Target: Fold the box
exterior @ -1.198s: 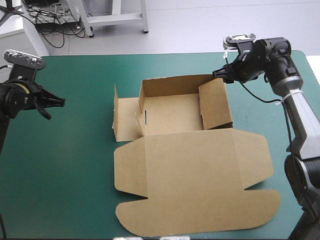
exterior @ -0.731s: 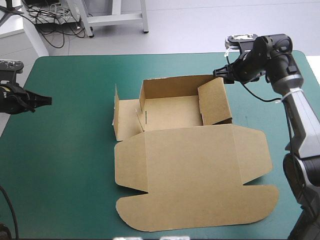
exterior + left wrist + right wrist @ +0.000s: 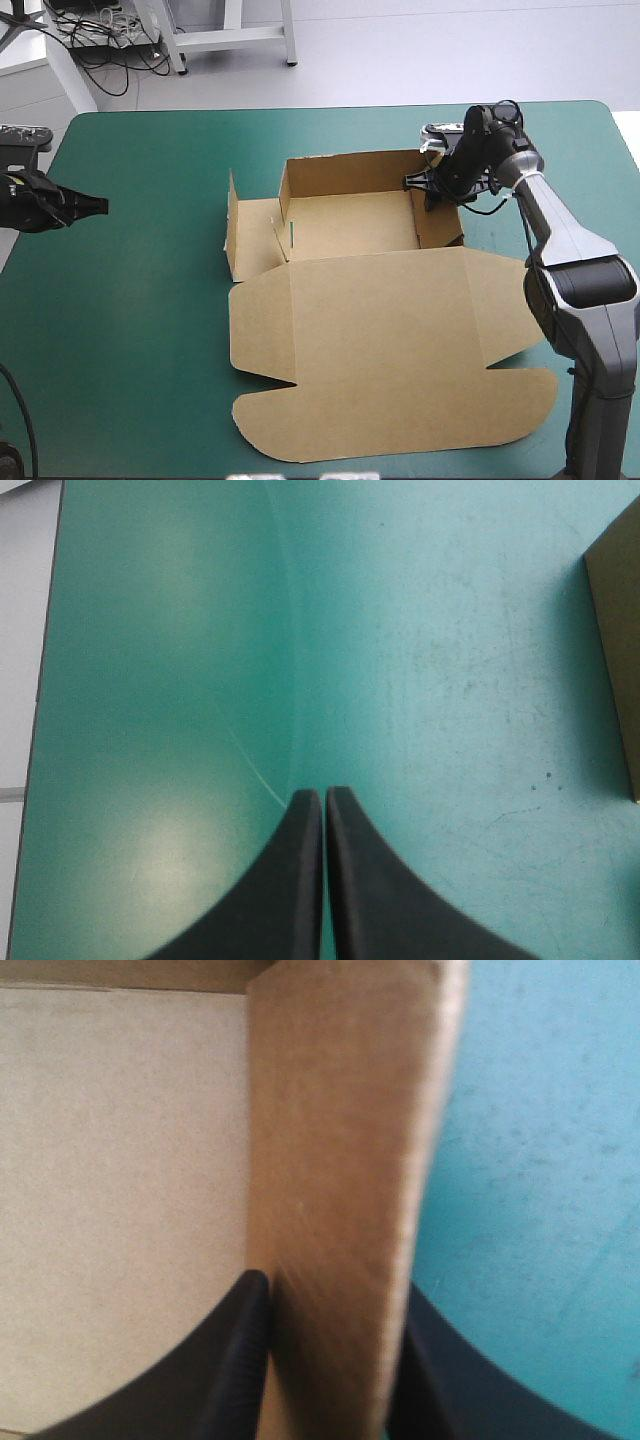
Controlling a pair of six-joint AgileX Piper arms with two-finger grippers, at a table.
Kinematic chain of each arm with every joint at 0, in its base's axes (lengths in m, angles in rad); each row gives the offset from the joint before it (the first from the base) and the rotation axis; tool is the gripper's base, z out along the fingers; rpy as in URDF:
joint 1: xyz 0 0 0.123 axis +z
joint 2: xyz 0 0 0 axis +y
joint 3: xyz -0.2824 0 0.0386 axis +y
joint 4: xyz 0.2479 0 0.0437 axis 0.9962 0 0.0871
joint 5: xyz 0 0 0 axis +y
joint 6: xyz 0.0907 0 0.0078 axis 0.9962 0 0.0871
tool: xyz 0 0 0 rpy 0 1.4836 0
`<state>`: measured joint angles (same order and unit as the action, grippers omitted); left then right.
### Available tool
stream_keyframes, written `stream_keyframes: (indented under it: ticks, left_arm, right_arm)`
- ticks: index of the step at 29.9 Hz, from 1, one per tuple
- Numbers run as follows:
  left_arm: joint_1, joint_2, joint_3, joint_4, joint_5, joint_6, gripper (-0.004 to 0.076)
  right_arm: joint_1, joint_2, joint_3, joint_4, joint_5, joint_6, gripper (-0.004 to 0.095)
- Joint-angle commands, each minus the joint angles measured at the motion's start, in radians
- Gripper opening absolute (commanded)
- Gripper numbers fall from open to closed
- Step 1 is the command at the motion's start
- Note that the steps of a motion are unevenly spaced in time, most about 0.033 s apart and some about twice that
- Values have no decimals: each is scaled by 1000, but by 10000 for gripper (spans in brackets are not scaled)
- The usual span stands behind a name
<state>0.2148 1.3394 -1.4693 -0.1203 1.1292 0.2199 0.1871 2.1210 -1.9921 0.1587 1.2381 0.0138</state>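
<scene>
Since earlier, the right claw (image 3: 432, 190) has dropped onto the box (image 3: 380, 300), closing on its now upright right wall (image 3: 440, 218), one finger inside. The box's long axis runs near to far on the worktop (image 3: 150, 300), tray (image 3: 350, 222) far, lid (image 3: 400, 400) flat near. The left claw (image 3: 95, 205) hovers closed by the left edge, well apart.

High view: camera above, behind robot, faces forward and down, far; most of table (image 3: 150, 300) in frame, box (image 3: 390, 350) at centre. Left wrist view: close above teal-green cover (image 3: 430, 680), looks along left gripper (image 3: 324, 795); shares box edge with high view. Right wrist view: very close, right gripper (image 3: 330, 1290) astride box wall, same wall upper right in high view.
</scene>
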Motion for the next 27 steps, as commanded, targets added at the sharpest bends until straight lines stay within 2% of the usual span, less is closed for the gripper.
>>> stream_keyframes:
  ticks: [1,2,8,11,15,22,25,27]
  left_arm:
    - [-1,-24,-27,-15,-52,2,-4]
    - [-1,-24,-27,-15,-52,2,-4]
    - [-1,-3,-27,-15,-34,-2,4]
    - [-1,17,-27,-15,-11,-2,35]
    - [-1,54,-27,-37,17,0,132]
    - [-1,126,-27,-277,-4,4,419]
    - [-1,158,-27,-386,-15,4,492]
    - [-1,176,-27,-459,-12,4,496]
  right_arm:
    - [-6,-56,-25,17,16,-3,24]
    - [-6,-56,-25,24,16,0,-17]
    - [-6,-70,-25,125,18,1,-9]
    - [-11,-107,-25,133,18,-14,-9]
    - [-47,-174,-25,150,18,-22,-9]
    - [-143,-324,-25,245,18,-67,-11]
    - [-170,-384,-25,245,18,-71,-11]
    - [-180,-419,-25,247,18,-76,-12]
